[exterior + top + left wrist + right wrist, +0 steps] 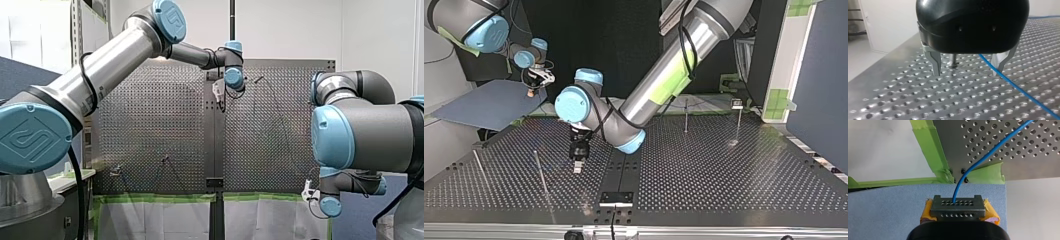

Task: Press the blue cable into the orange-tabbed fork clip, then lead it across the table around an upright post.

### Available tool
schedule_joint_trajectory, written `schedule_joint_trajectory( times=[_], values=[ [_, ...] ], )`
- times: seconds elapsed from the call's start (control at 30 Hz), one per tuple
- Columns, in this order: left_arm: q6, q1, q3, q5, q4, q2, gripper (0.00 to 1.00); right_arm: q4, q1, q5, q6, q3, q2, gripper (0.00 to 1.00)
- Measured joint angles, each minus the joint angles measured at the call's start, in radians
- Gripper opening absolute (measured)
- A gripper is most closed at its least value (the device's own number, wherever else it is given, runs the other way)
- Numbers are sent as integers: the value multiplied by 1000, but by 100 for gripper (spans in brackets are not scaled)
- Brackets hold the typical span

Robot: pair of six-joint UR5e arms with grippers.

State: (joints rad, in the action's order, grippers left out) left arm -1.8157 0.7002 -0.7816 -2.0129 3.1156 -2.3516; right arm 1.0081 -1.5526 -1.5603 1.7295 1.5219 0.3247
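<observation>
My left claw (967, 73) hangs wide open, empty, over bare worktop (910, 100), a post (953, 60) just ahead, the blue cable (1018, 88) running beside one finger. The right wrist view shows my right claw (958, 208), beyond the worktop's taped corner, clamped on that cable.

Table: perforated metal table (898, 95) with a dark centre strip (624, 165).
Post: one thin post (953, 60) stands upright on the table just behind my left tool (966, 73), in line with the gap between its parted fingers (935, 65).
Cable: the blue cable (1018, 87) lies on the table, passing close by one of those fingers.
Edging: green tape (930, 150) at the table's corner, ahead of my right tool (958, 206).
</observation>
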Motion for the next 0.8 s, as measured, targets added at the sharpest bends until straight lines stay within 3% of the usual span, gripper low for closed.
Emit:
schedule_joint_trajectory(
  times=[0.4,0.8],
  values=[
    [3,23,-44,40,50,20,99,-1,-1,0,1,0,0,0],
    [14,43,-46,28,65,62,99,-1,-1,0,1,0,0,0]
  ],
)
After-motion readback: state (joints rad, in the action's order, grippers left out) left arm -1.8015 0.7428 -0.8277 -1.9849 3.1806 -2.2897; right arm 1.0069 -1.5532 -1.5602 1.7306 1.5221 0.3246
